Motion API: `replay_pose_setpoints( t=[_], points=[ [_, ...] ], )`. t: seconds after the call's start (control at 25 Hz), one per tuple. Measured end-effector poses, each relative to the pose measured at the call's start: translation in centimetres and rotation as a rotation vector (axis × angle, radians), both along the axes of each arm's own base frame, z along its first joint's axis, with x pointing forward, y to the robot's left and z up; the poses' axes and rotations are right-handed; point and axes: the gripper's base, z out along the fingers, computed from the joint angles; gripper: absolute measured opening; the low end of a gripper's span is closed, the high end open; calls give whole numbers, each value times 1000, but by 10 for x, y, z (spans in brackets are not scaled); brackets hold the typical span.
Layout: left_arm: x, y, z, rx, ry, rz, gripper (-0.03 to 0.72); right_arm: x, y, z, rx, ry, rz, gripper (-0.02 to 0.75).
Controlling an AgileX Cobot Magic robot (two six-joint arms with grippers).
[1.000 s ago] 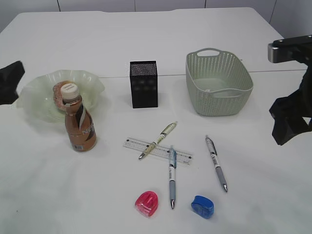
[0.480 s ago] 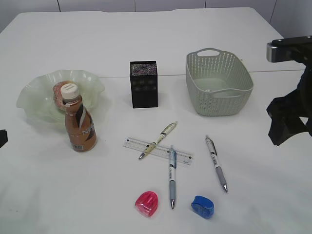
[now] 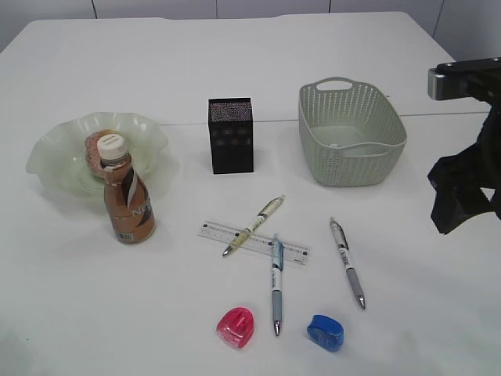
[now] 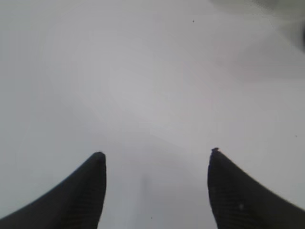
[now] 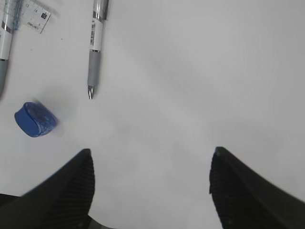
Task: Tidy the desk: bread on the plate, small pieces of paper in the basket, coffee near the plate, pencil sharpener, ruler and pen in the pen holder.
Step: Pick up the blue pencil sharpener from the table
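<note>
While two empty grippers hang clear of the work, the white desk (image 3: pixel 250 86) lies half tidied, its plain top crossed by a seam. On the right sits the grey-green plastic basket (image 3: pixel 351 134), woven-look sides and loop handles; no paper shows inside it from this angle. At left, the ruffled pale green glass plate (image 3: pixel 55 160) already holds the bread (image 3: pixel 94 149), a brownish bun partly hidden by the coffee (image 3: pixel 128 200), a brown bottle with a white cap standing upright just in front of the plate, so that step looks done. Between plate and basket stands the black mesh pen holder (image 3: pixel 231 135), seemingly waiting for the stationery scattered in front. The clear ruler (image 3: pixel 253 242) lies flat, a cream pen (image 3: pixel 254 225) across it and a blue-banded pen (image 3: pixel 276 282) overlapping its end; a third pen (image 3: pixel 346 262) lies apart. Nearest the camera sit a pink sharpener (image 3: pixel 236 327) and a blue sharpener (image 3: pixel 325 331). The left gripper (image 4: pixel 155 160) hovers over bare table with its fingers spread wide; the right gripper (image 5: pixel 150 157), equally wide and holding nothing, hangs at the far right, well away from the blue sharpener.
</note>
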Motion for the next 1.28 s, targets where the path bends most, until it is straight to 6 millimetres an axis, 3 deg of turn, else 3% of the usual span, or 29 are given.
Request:
replay_pose_setpoints(
  t=[0.12,0.36,0.68,1.0,1.28],
  points=[
    [5,0,18,-19,102,32,486,0,0,0,0,0,0,552],
    [3,-14,48,-145,302,-67,486,0,2,0,18,3,-5,552],
    [9,-22,94,-211,251,-130,455,0,8,1,63,-12,-5,552],
    [6,-24,103,-236,202,-131,443,15,46,-6,76,-15,79,552],
    [5,-24,103,-240,210,-132,438,29,56,-24,63,39,81,552]
  ],
)
